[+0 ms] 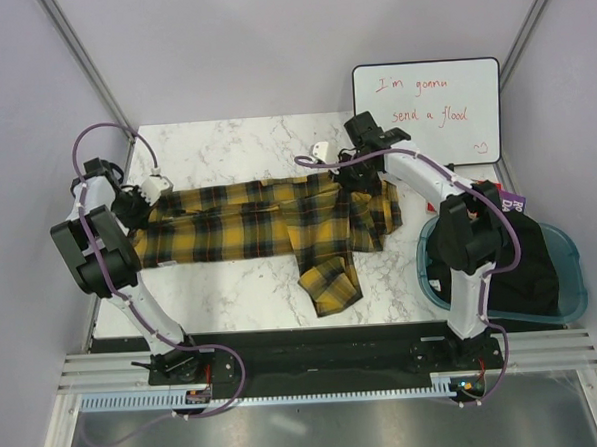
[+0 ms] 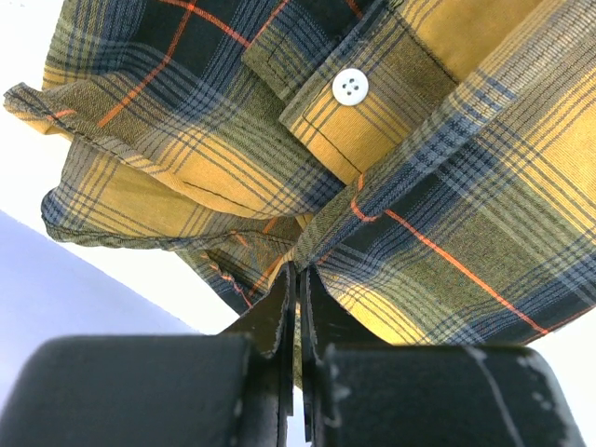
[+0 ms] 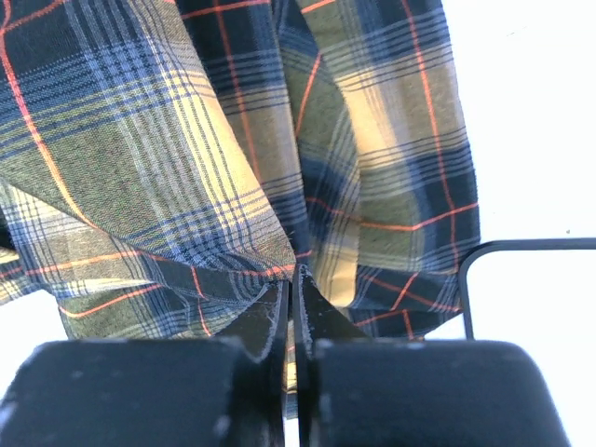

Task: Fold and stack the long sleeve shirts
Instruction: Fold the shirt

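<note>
Inspection, folding station.

The shirt (image 1: 249, 226), yellow-and-black plaid with thin red lines, lies stretched left to right across the middle of the bench (image 1: 234, 147). It is partly bunched. One sleeve trails toward the near edge, and the right end is gathered in loose folds.

My left pincer (image 2: 298, 279) is clenched on a pinch of cloth at the shirt's left end. My right pincer (image 3: 291, 284) is clenched on cloth at the right end. In both wrist views the jaws meet with plaid fabric nipped between them.

I judge that I hold the two ends apart to draw the garment taut and flat, so that a clean fold line can be made. The loose sleeve will likely need tucking in first. No fold is complete, so I rate the task as early.

A white button (image 2: 350, 87) sits on a placket just beyond my left jaws, so that end is near the front opening or a cuff. I cannot tell which.

Surface and room:
- The bench top is white marble-pattern, smooth and hard. I expect cloth to slide on it readily.
- Plain pale walls enclose the station.
- A whiteboard (image 1: 471, 84) with red handwriting stands at the far right corner.
- A blue-green tub (image 1: 576, 269) sits off the bench's right side and holds a dark garment (image 1: 526, 267).
</note>
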Action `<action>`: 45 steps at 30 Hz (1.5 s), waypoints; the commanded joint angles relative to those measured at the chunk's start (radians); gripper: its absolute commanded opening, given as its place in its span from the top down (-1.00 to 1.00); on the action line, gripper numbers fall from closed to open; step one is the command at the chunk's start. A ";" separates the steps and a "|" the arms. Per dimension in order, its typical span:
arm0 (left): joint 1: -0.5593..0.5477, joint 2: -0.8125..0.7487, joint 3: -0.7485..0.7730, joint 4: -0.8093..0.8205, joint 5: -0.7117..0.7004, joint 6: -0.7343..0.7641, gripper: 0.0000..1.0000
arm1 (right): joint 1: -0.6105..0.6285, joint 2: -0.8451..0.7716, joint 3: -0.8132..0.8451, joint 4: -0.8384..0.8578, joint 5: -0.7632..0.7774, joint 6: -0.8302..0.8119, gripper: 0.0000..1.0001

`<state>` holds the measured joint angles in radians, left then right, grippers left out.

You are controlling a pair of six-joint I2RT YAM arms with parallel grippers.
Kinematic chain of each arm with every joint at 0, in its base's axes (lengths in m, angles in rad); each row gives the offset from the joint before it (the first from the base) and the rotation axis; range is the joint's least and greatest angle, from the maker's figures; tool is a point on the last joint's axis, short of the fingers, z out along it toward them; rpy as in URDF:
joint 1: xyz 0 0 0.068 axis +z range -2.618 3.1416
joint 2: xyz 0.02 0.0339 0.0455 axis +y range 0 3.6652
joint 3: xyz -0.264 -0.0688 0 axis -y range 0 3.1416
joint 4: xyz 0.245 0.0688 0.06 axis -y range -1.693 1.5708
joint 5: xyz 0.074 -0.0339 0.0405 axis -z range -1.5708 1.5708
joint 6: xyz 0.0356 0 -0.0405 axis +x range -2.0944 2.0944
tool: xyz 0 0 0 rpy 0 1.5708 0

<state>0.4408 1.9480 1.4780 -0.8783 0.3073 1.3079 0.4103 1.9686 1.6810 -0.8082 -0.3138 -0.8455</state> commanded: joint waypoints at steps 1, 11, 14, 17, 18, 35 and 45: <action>0.004 -0.011 -0.004 0.045 -0.043 -0.038 0.86 | 0.007 0.058 0.052 -0.023 0.024 0.003 0.75; -0.055 -0.204 0.057 -0.034 0.301 -0.194 -0.04 | -0.215 0.012 0.102 -0.226 -0.256 0.299 -0.25; -0.216 -0.256 0.073 -0.031 0.383 -0.266 -0.22 | -0.277 -0.010 0.031 -0.247 -0.387 0.376 -0.27; -0.408 -0.226 0.126 0.011 0.456 -0.402 -0.40 | -0.288 -0.007 -0.033 -0.189 -0.413 0.487 0.04; -0.516 -0.210 0.151 0.037 0.464 -0.436 -0.42 | -0.288 -0.007 -0.055 -0.165 -0.416 0.515 0.28; -1.014 0.204 0.361 0.447 0.300 -0.785 -0.49 | -0.265 0.007 -0.303 0.116 -0.237 0.680 0.88; -1.028 0.258 0.341 0.464 0.349 -0.794 0.02 | -0.258 0.039 -0.342 0.139 -0.186 0.674 0.88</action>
<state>-0.5797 2.1948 1.7885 -0.4644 0.6300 0.5472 0.1467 1.9911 1.3529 -0.6983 -0.5236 -0.1753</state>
